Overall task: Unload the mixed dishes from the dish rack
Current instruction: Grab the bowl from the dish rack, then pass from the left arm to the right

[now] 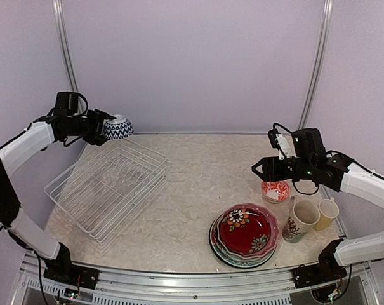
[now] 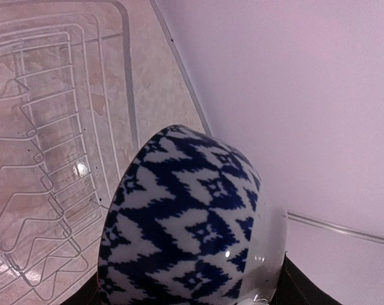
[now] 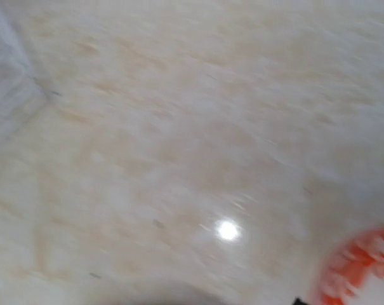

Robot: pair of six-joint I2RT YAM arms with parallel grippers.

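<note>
Bowl duty on the left side: the left gripper is clamped on a blue-and-white zigzag bowl and holds it in the air just past the far corner of the dish rack. The wrist view shows mostly the bowl's patterned outer wall, with dark finger bits poking out at the bottom on either side, so I'd guess it's pinched between the rim and the base. The wire tines sit well below it. The rack itself looks bare from above, so my read is that this is the last piece out and it just needs carrying over to the others. Middle of the table has nothing on it, which gives it a free path across. Further right sits the unloaded pile: a plate stack with the red floral plate on top, then a cream floral mug touching or nearly touching a yellow mug. Behind those is a small red patterned bowl. The right gripper hovers just beside and above that little bowl. Its wrist cam is a blurry smear of tabletop with an orange-red edge in the corner, so honestly can't tell if the jaws are open or closed. Everything got grouped on the right, probably to keep the rack side free.
</note>
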